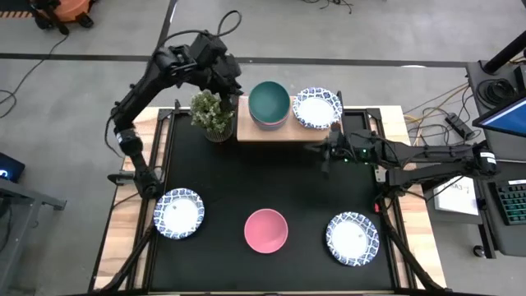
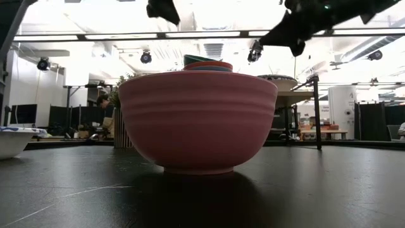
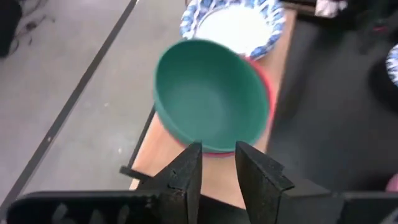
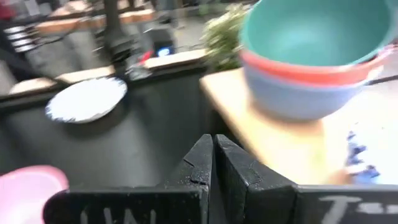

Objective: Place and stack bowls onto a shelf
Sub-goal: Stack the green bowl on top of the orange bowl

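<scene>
We judge green bowl (image 1: 269, 100) just stacked on shelf (image 1: 249, 130). Left hand (image 3: 217, 163) above stack, fingers apart, empty. Right hand (image 4: 213, 163) together, near shelf's 4 o'clock corner. Next we need pink bowl (image 1: 266, 230), table's 6 o'clock.

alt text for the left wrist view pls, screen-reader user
A green bowl sits on top of a red bowl on a light-wood shelf, just past the left end effector, whose fingers are apart and empty. Beyond is a blue-patterned white bowl.
</scene>
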